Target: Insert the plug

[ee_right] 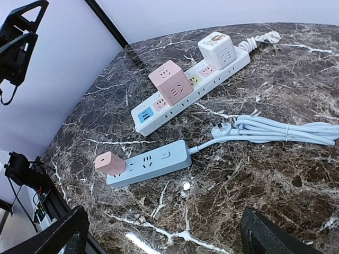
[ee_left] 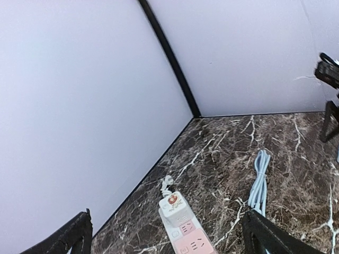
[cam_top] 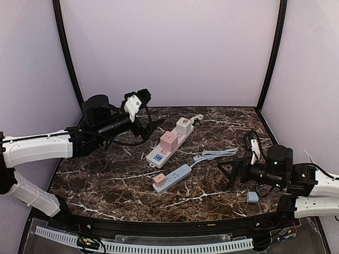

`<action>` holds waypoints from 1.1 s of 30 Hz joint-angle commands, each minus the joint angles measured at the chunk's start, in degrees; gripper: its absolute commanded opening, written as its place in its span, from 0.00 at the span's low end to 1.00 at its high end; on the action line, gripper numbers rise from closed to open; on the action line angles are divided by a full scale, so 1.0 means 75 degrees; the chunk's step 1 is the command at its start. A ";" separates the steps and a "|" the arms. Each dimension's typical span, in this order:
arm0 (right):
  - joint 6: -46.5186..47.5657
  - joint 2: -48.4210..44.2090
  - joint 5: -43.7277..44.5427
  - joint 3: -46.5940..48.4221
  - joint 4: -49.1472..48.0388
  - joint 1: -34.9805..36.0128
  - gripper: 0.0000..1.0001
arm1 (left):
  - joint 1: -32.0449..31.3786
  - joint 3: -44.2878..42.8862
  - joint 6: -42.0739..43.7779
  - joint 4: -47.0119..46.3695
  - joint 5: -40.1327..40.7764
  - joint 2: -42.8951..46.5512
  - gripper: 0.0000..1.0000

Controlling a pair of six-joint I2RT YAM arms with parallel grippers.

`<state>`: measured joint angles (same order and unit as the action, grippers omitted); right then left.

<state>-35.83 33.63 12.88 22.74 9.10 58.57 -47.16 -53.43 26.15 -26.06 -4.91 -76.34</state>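
Plug (ee_right: 218, 128) loose on table (ee_right: 275, 174); left gripper (ee_left: 167, 233), right gripper (ee_right: 164, 233) open.

Pink plug (cam_top: 159, 179) atop end of blue strip (cam_top: 177, 174); white strip (cam_top: 168, 144) behind.

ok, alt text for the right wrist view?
Two power strips lie on a marble table: a white strip carrying a pink cube adapter and a white cube adapter, and nearer, a blue strip with a small pink adapter at one end. Its bundled cable and unplugged plug lie to the right; the open right gripper frames the bottom edge.
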 commanded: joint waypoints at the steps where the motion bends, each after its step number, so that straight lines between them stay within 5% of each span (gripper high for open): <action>1: -0.0766 0.0338 0.0053 0.0474 0.0524 0.0046 0.99 | -0.0023 -0.0050 -0.2072 0.0858 0.2098 0.0232 0.99; 4: -0.1210 0.0741 0.0195 0.0913 0.1443 0.0054 0.99 | 0.0087 0.0254 -0.2648 0.0606 0.2768 0.0168 0.99; 16: -0.4286 0.2779 0.1127 0.2269 0.6303 0.0034 0.99 | 0.0056 0.0414 -0.4249 0.1426 0.1473 -0.0172 0.97; 33: -0.5109 0.2573 0.0856 0.2068 0.7277 -0.0706 0.99 | -0.0051 0.0772 -0.5058 0.1371 0.0992 -0.0021 0.91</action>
<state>-72.47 52.66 18.41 38.46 62.35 55.86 -47.11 -48.45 -9.32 -15.73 4.47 -76.73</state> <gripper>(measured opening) 0.986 0.909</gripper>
